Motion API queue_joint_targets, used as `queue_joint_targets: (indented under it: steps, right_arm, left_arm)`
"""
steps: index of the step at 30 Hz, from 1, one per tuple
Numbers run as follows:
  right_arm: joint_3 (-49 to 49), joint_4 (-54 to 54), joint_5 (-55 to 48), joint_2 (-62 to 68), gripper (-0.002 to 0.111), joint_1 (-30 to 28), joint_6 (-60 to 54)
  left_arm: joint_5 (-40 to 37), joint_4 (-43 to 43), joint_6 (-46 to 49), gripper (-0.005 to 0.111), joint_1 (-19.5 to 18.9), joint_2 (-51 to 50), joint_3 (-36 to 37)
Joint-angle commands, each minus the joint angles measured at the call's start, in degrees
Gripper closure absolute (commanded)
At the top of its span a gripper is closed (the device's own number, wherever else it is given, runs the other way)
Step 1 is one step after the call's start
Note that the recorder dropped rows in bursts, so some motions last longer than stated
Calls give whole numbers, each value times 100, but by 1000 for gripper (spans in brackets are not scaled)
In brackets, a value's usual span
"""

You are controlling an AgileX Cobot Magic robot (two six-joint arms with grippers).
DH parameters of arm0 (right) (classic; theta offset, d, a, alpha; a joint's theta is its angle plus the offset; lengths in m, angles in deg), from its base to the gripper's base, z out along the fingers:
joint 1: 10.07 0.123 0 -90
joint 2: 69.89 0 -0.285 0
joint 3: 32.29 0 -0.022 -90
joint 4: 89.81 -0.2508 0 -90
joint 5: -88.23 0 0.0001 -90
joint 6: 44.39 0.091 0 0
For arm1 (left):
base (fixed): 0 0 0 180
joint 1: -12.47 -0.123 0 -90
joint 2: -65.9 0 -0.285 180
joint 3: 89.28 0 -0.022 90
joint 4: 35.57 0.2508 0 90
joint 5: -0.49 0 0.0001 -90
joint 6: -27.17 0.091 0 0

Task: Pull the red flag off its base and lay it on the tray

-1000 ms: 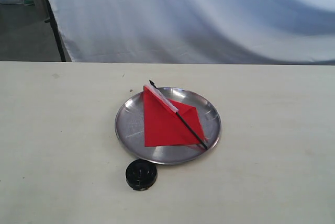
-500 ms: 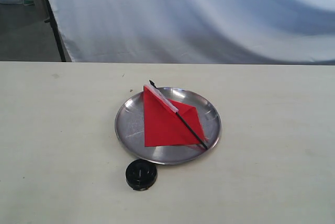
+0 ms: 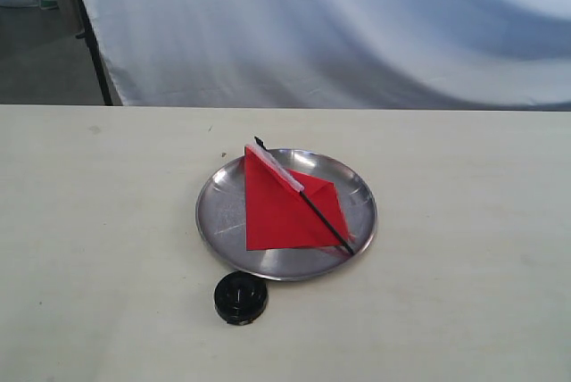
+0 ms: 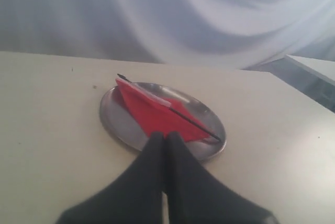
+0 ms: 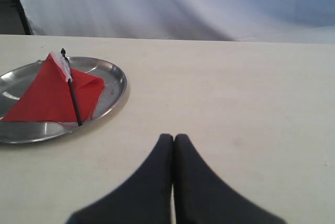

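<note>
Your left hand (image 4: pixel 166 137) and right hand (image 5: pixel 174 139) are both closed on nothing, back from the work. The red flag (image 3: pixel 278 212) lies on the tray (image 3: pixel 219 217), with the base (image 3: pixel 241 297) bare just beside it on the bench (image 3: pixel 464 302). I judge nothing is left to do.

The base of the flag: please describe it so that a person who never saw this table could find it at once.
The pale table holds a round steel tray with the red flag lying in it. Just outside the tray's near rim in the exterior view sits the base. It is a small round black disc, far smaller than the tray.
</note>
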Motion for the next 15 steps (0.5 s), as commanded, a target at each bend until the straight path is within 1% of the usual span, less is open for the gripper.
queue_joint_targets:
  steps: [1,4,8,15]
  right_arm:
    - [20,-15,40,-40,109,8,13]
    - [20,-15,40,-40,109,8,13]
    - [20,-15,40,-40,109,8,13]
    - [20,-15,40,-40,109,8,13]
  left_arm:
    - [181,122,187,107,30,40,83]
    - [161,100,563,107,30,40,83]
    - [27,-513,1716,107,30,40,83]
    - [-381,-558,1808,107,30,40,83]
